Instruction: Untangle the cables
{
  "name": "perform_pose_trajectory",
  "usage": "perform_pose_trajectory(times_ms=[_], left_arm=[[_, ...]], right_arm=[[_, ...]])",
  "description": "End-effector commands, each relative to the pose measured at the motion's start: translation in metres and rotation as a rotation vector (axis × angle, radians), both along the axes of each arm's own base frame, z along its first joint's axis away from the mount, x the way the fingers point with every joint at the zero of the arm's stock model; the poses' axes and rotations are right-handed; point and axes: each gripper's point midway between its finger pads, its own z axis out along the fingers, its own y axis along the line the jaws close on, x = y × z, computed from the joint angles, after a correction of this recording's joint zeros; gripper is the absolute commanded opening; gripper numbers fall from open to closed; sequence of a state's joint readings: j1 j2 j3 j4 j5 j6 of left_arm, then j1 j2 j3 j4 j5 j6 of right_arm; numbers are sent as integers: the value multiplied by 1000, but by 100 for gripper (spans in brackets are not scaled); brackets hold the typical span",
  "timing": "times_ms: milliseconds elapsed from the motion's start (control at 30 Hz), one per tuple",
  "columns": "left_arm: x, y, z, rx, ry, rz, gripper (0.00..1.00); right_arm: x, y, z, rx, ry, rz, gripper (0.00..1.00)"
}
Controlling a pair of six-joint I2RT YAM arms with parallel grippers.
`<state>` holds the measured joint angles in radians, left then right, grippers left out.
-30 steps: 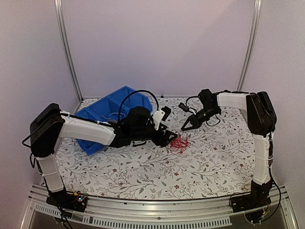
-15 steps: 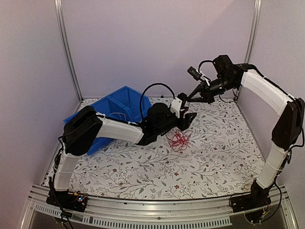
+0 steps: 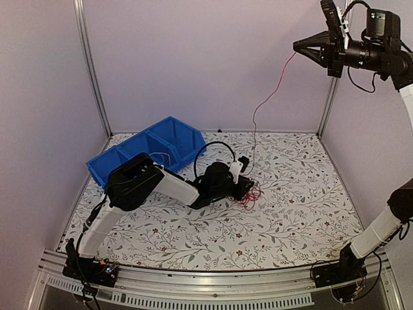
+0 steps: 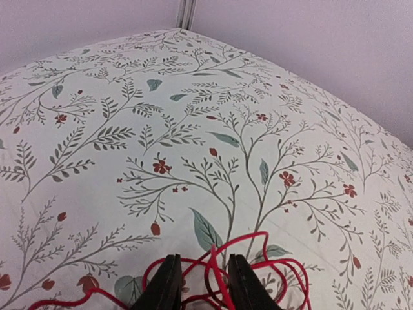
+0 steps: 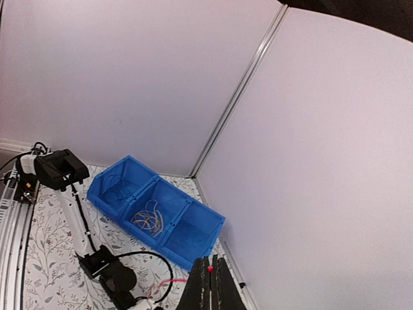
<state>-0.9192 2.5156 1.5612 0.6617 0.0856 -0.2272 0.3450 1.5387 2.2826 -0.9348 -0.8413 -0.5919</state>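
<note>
The red cable [image 3: 250, 196] lay mostly as a small loopy heap on the flowered desk [image 3: 297, 213], about mid-desk and a little right of the blue bin [image 5: 200, 242]. One strand of it rose out of the heap, climbing almost straight up and then slanting to the upper right, clear of the desk along all that length. That strand ended at the right hand [image 3: 300, 48], which was high above the desk near the right corner post. Seen from its own wrist, that hand's fingers were pressed together with a spot of red showing right at their tips, so it was clamped on the red cable's end. The left hand [image 3: 248, 187] was low at the heap, its arm stretched flat across the desk from the left. In the left wrist view its two dark fingers [image 4: 169, 284] stood a narrow way apart, touching or nearly touching the desk, with red loops running through the gap and curling round both sides; desk pattern showed between them. A yellow cable [image 5: 150, 221] sat coiled in the middle compartment of the bin, well apart from the red heap.
</note>
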Motion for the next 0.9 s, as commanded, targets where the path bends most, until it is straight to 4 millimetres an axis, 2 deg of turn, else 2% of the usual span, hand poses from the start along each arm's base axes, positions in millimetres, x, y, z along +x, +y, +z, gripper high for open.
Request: perform_pose_trajectory(times_ms=[0, 100, 200, 367, 467, 567, 633, 700, 767, 867], left_arm=[[-11, 10, -16, 26, 61, -7, 23], [-12, 13, -22, 30, 82, -8, 24], [-12, 15, -24, 32, 98, -2, 31], [-11, 20, -16, 27, 92, 6, 36], [-11, 22, -23, 44, 105, 3, 36], [-12, 28, -31, 63, 128, 8, 36], [-15, 33, -26, 57, 119, 13, 36], [-15, 41, -16, 46, 98, 29, 36], [-13, 49, -5, 37, 76, 46, 36], [-14, 62, 17, 12, 37, 56, 32]], right_arm=[[5, -29, 52, 71, -160, -122, 0], [2, -52, 89, 114, -270, -226, 0], [3, -76, 122, 164, -372, -369, 0], [7, -109, 152, 234, -451, -562, 0], [-2, -135, 181, 307, -537, -701, 0], [-8, -154, 198, 337, -612, -806, 0], [-1, -160, 196, 324, -612, -852, 0], [18, -158, 177, 273, -566, -866, 0], [38, -158, 151, 215, -498, -887, 0], [82, -151, 82, 80, -356, -893, 0]])
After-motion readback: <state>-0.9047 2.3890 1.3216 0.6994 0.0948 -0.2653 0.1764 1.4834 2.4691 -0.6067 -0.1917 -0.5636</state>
